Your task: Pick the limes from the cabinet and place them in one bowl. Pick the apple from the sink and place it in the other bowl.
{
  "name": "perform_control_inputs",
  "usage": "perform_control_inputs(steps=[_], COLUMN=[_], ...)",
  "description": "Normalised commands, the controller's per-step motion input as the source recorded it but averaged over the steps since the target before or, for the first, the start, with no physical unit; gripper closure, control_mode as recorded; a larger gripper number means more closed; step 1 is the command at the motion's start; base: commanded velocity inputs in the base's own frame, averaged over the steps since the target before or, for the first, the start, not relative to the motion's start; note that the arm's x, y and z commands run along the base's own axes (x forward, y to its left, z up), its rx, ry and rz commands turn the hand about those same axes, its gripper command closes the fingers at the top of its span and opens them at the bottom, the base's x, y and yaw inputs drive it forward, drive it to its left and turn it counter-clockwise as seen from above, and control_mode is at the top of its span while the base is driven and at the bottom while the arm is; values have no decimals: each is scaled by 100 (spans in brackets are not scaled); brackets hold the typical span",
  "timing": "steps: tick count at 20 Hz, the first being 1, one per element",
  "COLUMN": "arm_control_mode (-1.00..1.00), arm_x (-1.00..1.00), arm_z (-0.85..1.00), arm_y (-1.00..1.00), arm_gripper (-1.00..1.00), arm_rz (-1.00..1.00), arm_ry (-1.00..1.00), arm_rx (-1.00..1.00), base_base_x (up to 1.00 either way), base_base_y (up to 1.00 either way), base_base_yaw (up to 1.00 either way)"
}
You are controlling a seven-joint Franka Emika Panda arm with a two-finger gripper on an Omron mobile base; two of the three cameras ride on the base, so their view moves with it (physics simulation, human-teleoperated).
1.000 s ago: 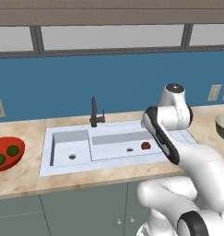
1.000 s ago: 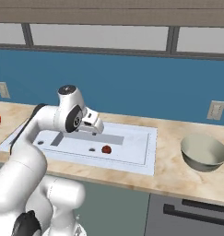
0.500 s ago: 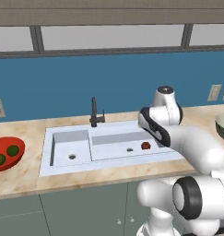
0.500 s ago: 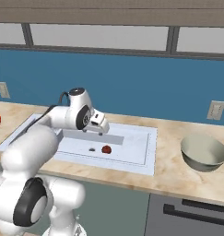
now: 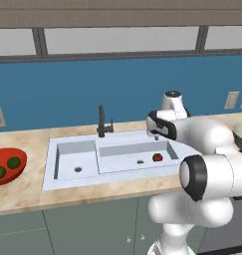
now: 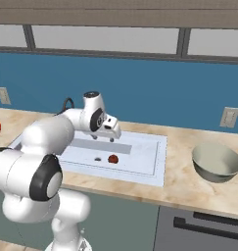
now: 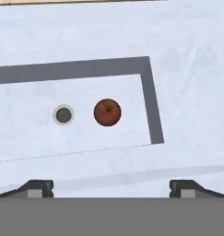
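Hand view looks down from the wide-open, empty gripper [image 7: 111, 186] onto the apple [image 7: 107, 112] in the sink [image 7: 187, 92].

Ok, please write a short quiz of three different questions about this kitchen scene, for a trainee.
1. True or false: both limes lie in the red bowl.
2. Where is the apple? A) in the grey bowl B) in the sink, beside the drain C) in the end effector
3. Fill in: the end effector hangs above the ____, holding nothing.

Key: 1 true; 2 B; 3 sink.
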Motion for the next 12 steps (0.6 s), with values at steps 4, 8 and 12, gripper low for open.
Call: perform_control_inputs(steps=[4, 8, 12], arm_control_mode=[-100, -100, -100], arm_x=[30, 29, 31], arm_z=[-19, -29, -35], arm_y=[0, 0, 0], arm_gripper=[-100, -100, -100], arm_rz=[-14, -11, 2], arm_ry=[0, 0, 3], arm_rx=[0, 1, 6], base_base_x=[0, 0, 0], base_base_y=[0, 0, 0], base_base_yaw=[0, 0, 0])
